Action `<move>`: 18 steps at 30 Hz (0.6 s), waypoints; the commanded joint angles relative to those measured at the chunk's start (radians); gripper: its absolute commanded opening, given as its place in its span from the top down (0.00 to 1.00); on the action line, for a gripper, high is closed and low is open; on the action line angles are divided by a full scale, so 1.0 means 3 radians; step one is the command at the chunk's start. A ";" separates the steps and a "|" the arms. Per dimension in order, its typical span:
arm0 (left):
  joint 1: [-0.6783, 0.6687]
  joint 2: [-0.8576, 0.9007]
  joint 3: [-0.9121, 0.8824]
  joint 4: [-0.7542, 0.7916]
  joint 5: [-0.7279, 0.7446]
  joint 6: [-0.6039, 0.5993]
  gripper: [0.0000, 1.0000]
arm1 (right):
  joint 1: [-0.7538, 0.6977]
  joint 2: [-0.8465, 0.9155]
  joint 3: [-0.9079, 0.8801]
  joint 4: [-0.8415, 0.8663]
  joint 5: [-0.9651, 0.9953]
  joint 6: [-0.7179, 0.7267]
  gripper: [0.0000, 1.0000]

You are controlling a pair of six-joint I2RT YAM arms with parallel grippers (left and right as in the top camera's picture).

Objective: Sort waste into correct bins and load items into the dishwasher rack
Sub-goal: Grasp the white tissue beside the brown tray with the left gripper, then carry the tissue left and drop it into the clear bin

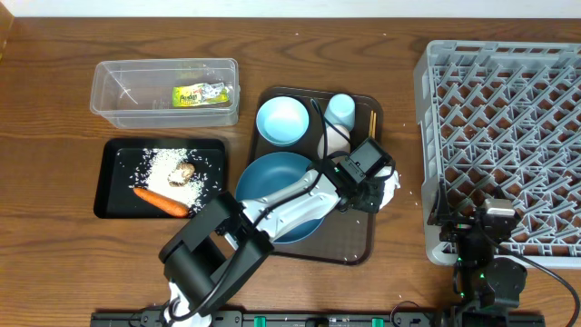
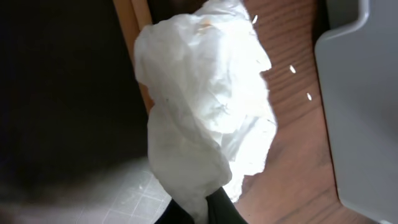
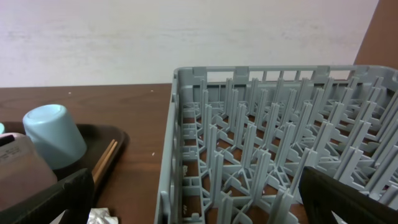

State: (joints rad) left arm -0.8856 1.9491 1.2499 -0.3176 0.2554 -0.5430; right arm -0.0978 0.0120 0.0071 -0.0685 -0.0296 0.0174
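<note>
The crumpled white tissue [image 2: 205, 106] is a thin, creased wad, bunched wide at the top and narrowing to a pinched tail. The left fingers [image 2: 217, 211] are clamped together on that tail. The tissue sits at the 3 o'clock edge of the dark-brown tray [image 1: 352, 238], beside the chopsticks [image 2: 129, 18], with the grey rack [image 1: 508, 91] further toward 3 o'clock. The right fingers [image 3: 348, 196] stand wide apart.

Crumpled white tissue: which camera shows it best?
Left wrist: the crumpled white tissue fills the frame, pinched by the left gripper. Overhead shows only a white scrap beside that gripper; right wrist catches a sliver at its bottom edge.
</note>
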 commanded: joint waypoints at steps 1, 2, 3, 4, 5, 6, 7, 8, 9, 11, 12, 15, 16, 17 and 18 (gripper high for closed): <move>-0.0008 -0.0137 0.0024 -0.0039 -0.0009 0.0020 0.94 | -0.0022 -0.0018 -0.0006 -0.0010 -0.0003 -0.0024 0.01; -0.0008 -0.0151 0.0024 -0.0046 -0.0009 0.0020 0.94 | -0.0022 -0.0018 -0.0006 -0.0010 -0.0004 -0.0024 0.01; -0.0008 -0.0174 0.0024 -0.0053 -0.0009 0.0020 0.94 | -0.0022 -0.0018 -0.0006 -0.0010 -0.0004 -0.0024 0.01; -0.0008 -0.0202 0.0024 -0.0055 -0.0009 0.0020 0.94 | -0.0022 -0.0018 -0.0006 -0.0010 -0.0004 -0.0024 0.01; -0.0008 -0.0235 0.0024 -0.0056 -0.0009 0.0022 0.94 | -0.0022 -0.0018 -0.0006 -0.0009 -0.0004 -0.0024 0.01; -0.0008 -0.0286 0.0024 -0.0056 -0.0009 0.0022 0.94 | -0.0022 -0.0018 -0.0006 -0.0010 -0.0003 -0.0024 0.01; -0.0008 -0.0324 0.0024 -0.0057 -0.0010 0.0022 0.94 | -0.0022 -0.0018 -0.0006 -0.0010 -0.0003 -0.0024 0.01; -0.0008 -0.0387 0.0024 -0.0056 -0.0010 0.0022 0.94 | -0.0022 -0.0018 -0.0006 -0.0010 -0.0003 -0.0024 0.01; -0.0008 -0.0441 0.0024 -0.0056 -0.0010 0.0022 0.94 | -0.0022 -0.0018 -0.0006 -0.0010 -0.0003 -0.0024 0.01; -0.0008 -0.0581 0.0024 -0.0056 -0.0010 0.0023 0.94 | -0.0022 -0.0018 -0.0006 -0.0010 -0.0004 -0.0024 0.01; -0.0008 -0.0669 0.0024 -0.0057 -0.0010 0.0023 0.94 | -0.0022 -0.0018 -0.0006 -0.0010 -0.0003 -0.0024 0.01; -0.0008 -0.0930 0.0024 -0.0057 -0.0041 0.0024 0.94 | -0.0022 -0.0018 -0.0006 -0.0010 -0.0003 -0.0024 0.01; -0.0008 -0.1016 0.0024 -0.0058 -0.0081 0.0036 0.94 | -0.0022 -0.0018 -0.0006 -0.0010 -0.0004 -0.0024 0.01; -0.0005 -0.1122 0.0024 -0.0067 -0.0158 0.0036 0.94 | -0.0022 -0.0018 -0.0006 -0.0010 -0.0004 -0.0024 0.01; 0.0000 -0.1212 0.0024 -0.0081 -0.0249 0.0036 0.94 | -0.0022 -0.0018 -0.0006 -0.0010 -0.0004 -0.0024 0.01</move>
State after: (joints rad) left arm -0.8856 1.6596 1.2499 -0.3344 0.2428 -0.5426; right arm -0.0978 0.0120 0.0071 -0.0685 -0.0296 0.0177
